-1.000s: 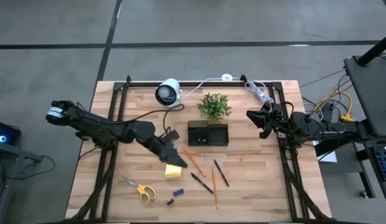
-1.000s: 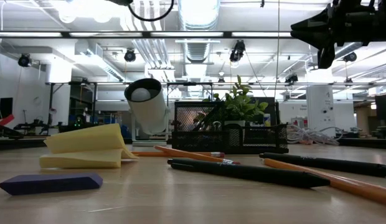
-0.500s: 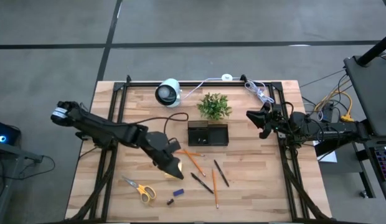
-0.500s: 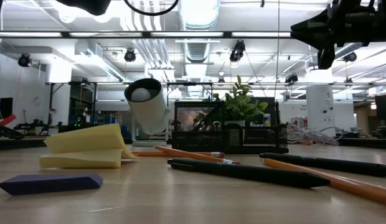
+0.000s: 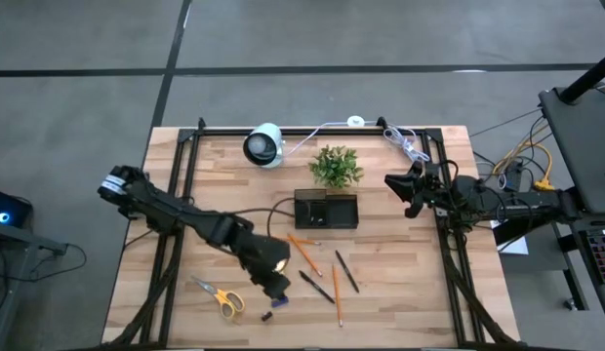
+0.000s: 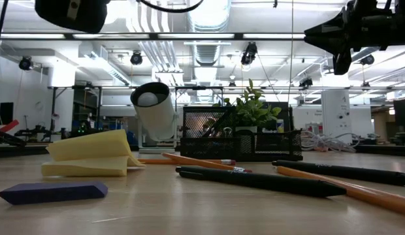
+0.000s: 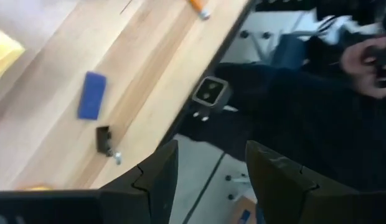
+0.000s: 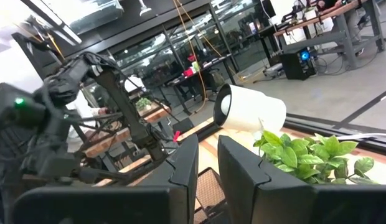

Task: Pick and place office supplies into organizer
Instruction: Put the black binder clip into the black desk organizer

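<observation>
My left gripper (image 5: 275,286) hovers open near the table's near edge, over the yellow sticky-note pad (image 5: 277,257) and the small blue block (image 7: 92,94). Its wrist view looks down on the block, a dark clip (image 7: 106,140) and the table's edge, with nothing between the fingers (image 7: 208,180). The black organizer (image 5: 325,210) stands at mid-table in front of the plant. Orange pencils (image 5: 304,253) and dark pens (image 5: 346,271) lie flat to my left gripper's right, and yellow-handled scissors (image 5: 220,297) lie to its left. My right gripper (image 5: 395,185) waits in the air right of the organizer, open by a narrow gap.
A green potted plant (image 5: 335,166) and a white round lamp (image 5: 264,144) with its cable stand behind the organizer. Black frame rails (image 5: 176,195) run along the table's left, far and right sides. Bare wood lies right of the pens.
My left gripper has travelled toward the table's near edge, from beside the organizer's left front to above the sticky-note pad and blue block, now covering most of the pad in the high view. The objects have stayed put.
</observation>
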Tool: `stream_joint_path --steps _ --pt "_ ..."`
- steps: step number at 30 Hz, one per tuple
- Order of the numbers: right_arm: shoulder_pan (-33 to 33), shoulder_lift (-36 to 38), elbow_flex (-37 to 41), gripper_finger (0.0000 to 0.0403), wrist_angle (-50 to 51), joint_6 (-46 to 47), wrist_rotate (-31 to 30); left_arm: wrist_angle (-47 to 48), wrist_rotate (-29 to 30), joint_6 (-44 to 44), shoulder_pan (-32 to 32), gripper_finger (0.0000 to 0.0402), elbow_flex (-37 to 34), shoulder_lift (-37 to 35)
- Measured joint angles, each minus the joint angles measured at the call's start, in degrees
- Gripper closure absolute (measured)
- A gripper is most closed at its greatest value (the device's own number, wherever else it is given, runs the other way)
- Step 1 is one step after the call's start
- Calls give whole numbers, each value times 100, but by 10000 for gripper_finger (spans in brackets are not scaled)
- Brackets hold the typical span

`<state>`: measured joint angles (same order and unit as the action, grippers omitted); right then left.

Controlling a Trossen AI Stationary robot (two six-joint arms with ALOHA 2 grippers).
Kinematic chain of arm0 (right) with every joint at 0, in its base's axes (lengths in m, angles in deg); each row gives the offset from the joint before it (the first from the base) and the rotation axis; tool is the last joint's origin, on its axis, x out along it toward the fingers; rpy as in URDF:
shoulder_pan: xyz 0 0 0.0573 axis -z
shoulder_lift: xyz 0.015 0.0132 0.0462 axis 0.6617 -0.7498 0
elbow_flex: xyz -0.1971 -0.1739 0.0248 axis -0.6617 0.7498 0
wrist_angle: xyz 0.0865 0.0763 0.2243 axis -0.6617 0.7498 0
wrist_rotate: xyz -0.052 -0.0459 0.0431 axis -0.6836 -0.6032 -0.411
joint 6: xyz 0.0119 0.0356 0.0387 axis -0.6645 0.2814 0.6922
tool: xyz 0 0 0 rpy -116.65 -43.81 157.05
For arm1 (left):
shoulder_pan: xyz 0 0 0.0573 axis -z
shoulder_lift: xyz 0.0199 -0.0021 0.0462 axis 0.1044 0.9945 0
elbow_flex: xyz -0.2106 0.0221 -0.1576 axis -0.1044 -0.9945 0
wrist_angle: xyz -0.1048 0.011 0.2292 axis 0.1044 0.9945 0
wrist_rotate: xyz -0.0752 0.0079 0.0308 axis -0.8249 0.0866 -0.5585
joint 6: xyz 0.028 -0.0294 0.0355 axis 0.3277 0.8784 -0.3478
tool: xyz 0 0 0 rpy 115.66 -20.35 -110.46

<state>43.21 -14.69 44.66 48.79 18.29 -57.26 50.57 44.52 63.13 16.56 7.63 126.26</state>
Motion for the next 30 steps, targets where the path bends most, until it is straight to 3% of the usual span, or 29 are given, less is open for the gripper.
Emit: stream_joint_path --steps 7,15,30 --pt "-1 -126 0 351 0 0 2 950 108 55 280 231 292 410" --pt "2 -191 0 351 -1 2 -1 960 765 303 537 231 389 621" --pt "0 -189 0 351 20 2 0 1201 764 861 862 231 646 1197"
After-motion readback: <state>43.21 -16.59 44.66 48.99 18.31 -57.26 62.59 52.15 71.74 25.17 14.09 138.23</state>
